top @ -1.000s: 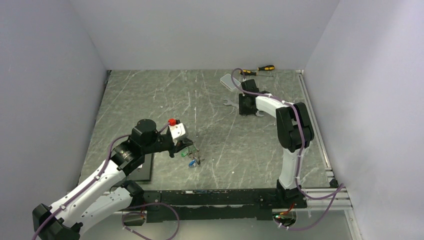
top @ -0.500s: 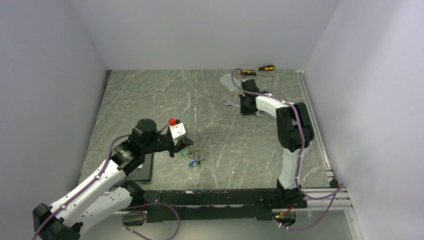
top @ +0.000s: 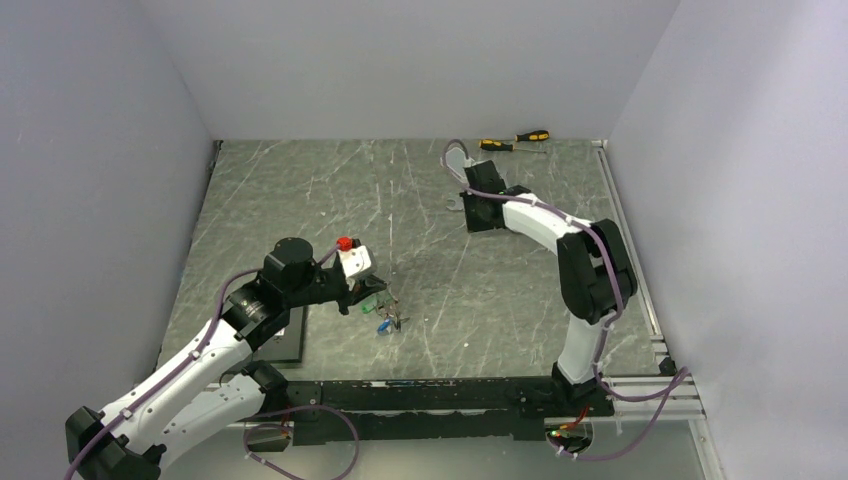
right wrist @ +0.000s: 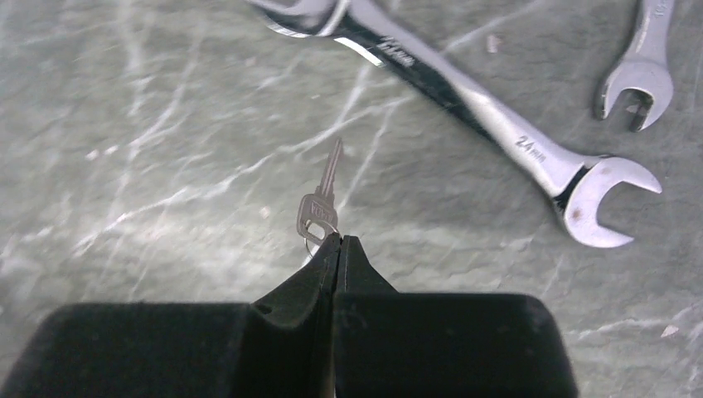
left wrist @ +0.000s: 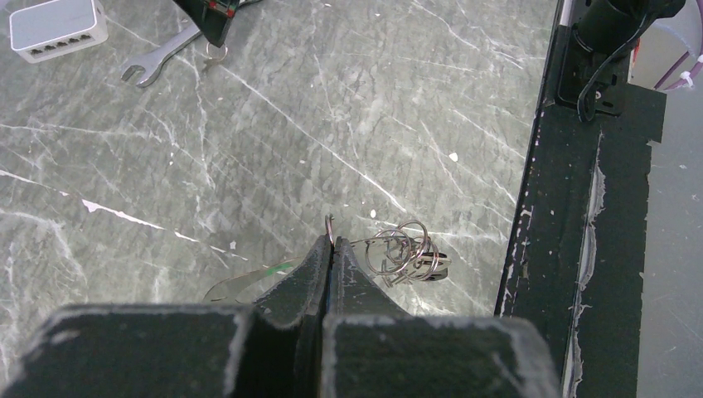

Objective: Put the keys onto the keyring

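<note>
My left gripper [left wrist: 332,245] is shut on the thin wire of the keyring [left wrist: 331,224], held well above the table near its front edge. A cluster of small rings with keys [left wrist: 408,250] hangs on that wire to the right of the fingertips; from above they show as the keys [top: 388,322] below the left gripper [top: 372,290]. At the back of the table my right gripper [right wrist: 339,240] is shut on the small ring of one silver key [right wrist: 320,203], which points away from the fingers. The right gripper [top: 478,215] is far from the left one.
Two long silver wrenches [right wrist: 464,99] [right wrist: 642,70] lie just beyond the right gripper. A white box [left wrist: 58,29] and yellow-handled screwdrivers [top: 515,140] sit at the back. A black pad [top: 292,338] lies beside the left arm. The black front rail [left wrist: 580,207] is close to the hanging keys.
The right gripper has shut on the silver key's ring and the right arm has swung a little to the left. The left arm has not moved.
</note>
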You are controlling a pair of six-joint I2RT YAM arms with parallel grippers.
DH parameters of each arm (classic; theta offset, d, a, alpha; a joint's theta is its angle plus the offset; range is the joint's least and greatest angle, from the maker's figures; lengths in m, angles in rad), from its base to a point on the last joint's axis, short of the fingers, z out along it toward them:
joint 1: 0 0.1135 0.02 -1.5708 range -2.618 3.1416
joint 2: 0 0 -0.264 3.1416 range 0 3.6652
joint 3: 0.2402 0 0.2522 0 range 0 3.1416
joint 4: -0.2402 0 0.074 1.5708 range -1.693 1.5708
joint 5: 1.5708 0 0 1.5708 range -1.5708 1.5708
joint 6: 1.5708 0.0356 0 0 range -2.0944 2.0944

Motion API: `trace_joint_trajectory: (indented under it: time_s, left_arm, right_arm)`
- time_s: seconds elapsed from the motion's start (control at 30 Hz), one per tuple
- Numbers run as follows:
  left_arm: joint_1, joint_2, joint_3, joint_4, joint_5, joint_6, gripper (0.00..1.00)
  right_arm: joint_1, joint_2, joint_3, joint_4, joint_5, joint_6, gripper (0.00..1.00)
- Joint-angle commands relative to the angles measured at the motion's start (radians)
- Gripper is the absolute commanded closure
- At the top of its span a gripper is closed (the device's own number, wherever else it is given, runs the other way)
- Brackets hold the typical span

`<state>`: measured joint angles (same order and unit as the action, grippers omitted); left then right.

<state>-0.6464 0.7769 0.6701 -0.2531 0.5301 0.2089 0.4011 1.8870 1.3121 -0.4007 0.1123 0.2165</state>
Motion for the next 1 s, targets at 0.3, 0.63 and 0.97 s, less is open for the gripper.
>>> trace_joint_trajectory:
  time_s: [0.3, 0.63, 0.97]
  left_arm:
    - [0.006, 0.002, 0.055, 0.048, 0.040, 0.021, 1.00]
    - [0.007, 0.019, 0.057, 0.049, 0.106, 0.034, 1.00]
    - [0.007, 0.039, 0.060, 0.053, 0.194, 0.061, 1.00]
  right_arm:
    - [0.128, -0.322, -0.143, 0.071, 0.018, -0.067, 1.00]
    - [0.261, -0.579, -0.217, 0.094, -0.085, -0.179, 1.00]
    - [0.370, -0.797, -0.252, 0.046, -0.204, -0.207, 1.00]
